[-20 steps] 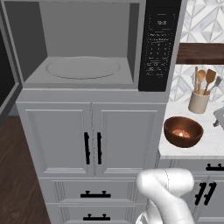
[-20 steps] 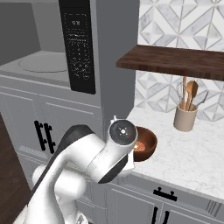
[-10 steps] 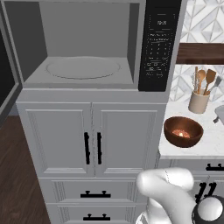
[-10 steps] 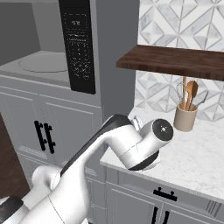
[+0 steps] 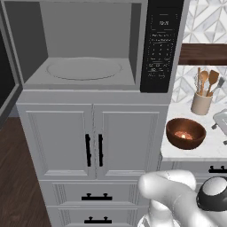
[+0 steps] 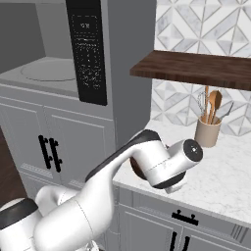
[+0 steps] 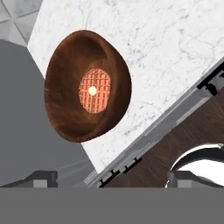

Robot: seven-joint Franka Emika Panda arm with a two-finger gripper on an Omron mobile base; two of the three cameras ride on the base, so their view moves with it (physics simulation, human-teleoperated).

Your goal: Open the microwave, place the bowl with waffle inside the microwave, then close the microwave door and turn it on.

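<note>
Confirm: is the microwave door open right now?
Open. The microwave shows its bare grey cavity and turntable; the microwave door is swung out at the left edge.

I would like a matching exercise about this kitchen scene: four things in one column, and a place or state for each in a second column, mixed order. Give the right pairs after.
Things:
1. bowl
2. waffle
3. utensil crock
4. microwave

Places or states:
A. lying inside the bowl
B. standing open, nothing on its turntable
C. on the marble counter, near its front edge
D. by the tiled wall, holding wooden utensils

Pairs: 1-C, 2-A, 3-D, 4-B
</note>
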